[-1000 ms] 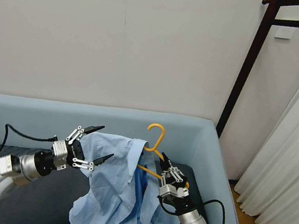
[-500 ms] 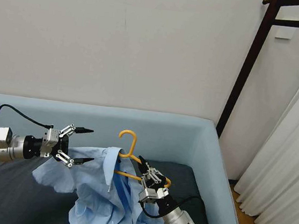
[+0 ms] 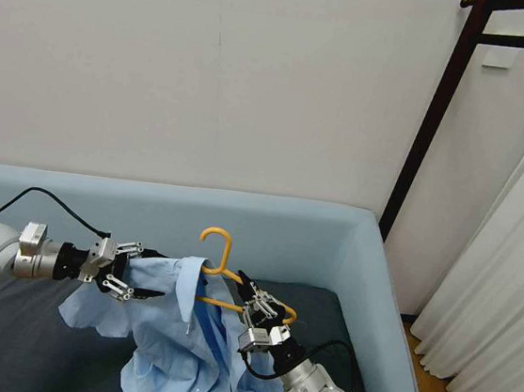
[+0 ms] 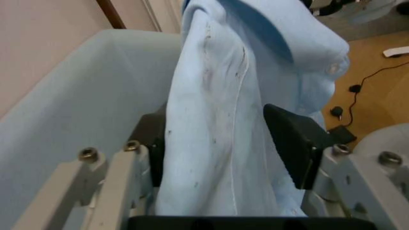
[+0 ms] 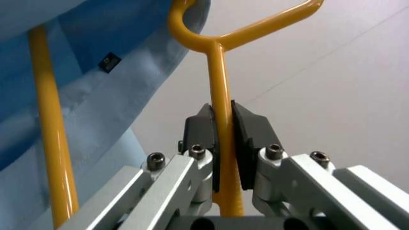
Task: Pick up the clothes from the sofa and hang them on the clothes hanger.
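A light blue shirt (image 3: pixel 179 338) is draped over a yellow hanger (image 3: pixel 215 244) above the sofa's dark seat. My right gripper (image 3: pixel 263 310) is shut on the hanger's upper arm, and the right wrist view shows its pads (image 5: pixel 246 139) clamped on the yellow rod (image 5: pixel 221 96). My left gripper (image 3: pixel 154 272) reaches in from the left at the shirt's shoulder. Its fingers stand open on either side of a fold of the shirt (image 4: pixel 217 120), with the dark pad (image 4: pixel 290 139) against the cloth.
The pale blue sofa (image 3: pixel 351 244) has a high back and a right armrest. A dark wooden clothes stand (image 3: pixel 430 130) rises at the right against the wall. White curtains (image 3: pixel 505 309) hang at the far right.
The right gripper has carried the hanger and shirt left and lower. The left arm has drawn back to the left and dropped, and its gripper is closing at the shirt's shoulder.
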